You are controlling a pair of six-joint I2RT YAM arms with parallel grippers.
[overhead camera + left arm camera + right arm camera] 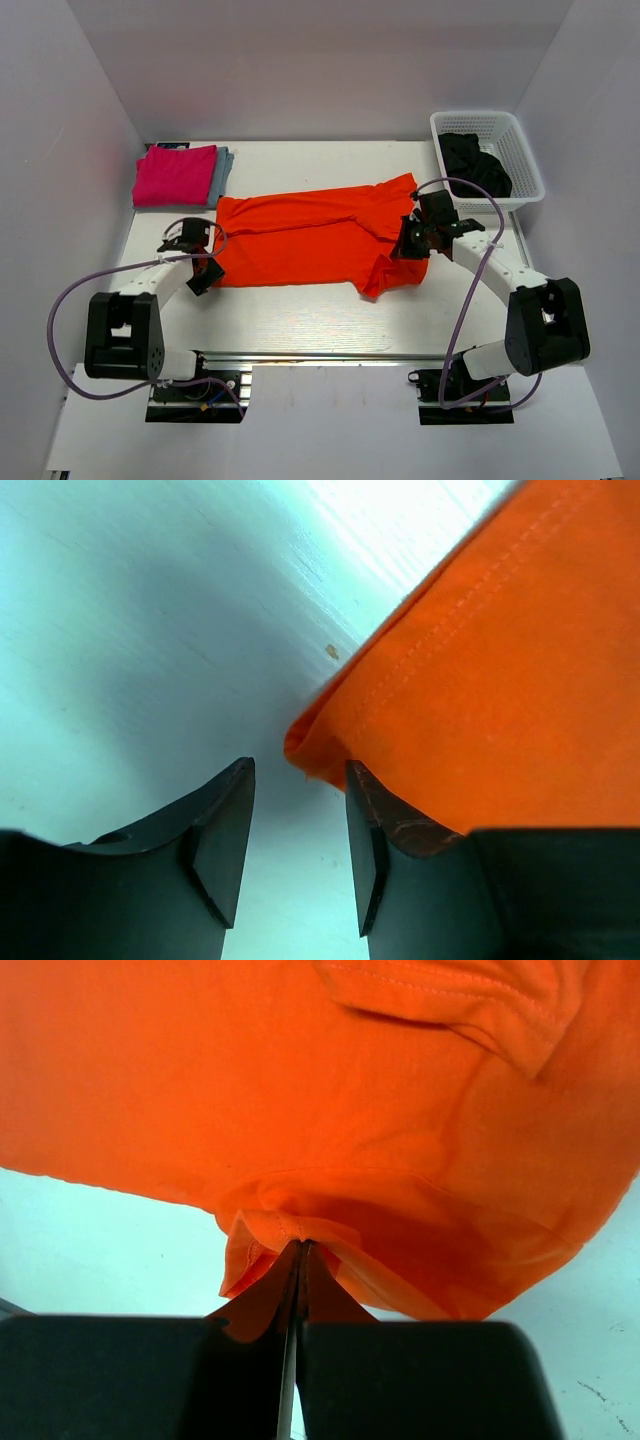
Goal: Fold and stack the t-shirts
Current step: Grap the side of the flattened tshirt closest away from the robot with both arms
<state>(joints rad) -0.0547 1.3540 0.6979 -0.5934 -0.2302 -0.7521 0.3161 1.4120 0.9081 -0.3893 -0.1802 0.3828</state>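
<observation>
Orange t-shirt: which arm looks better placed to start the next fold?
Probably the right arm: its jaws are shut on a bunched edge of the orange t-shirt. The left arm has its jaws open beside the hem corner, gripping nothing, so it must grasp first.

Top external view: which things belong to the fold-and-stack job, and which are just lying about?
Job: orange t-shirt, partly folded, with the right gripper shut on its edge and the left gripper open at its corner; magenta-pink t-shirt, folded atop the light blue-grey t-shirt; dark t-shirts in the basket.
Lying about: white lattice basket; table.
</observation>
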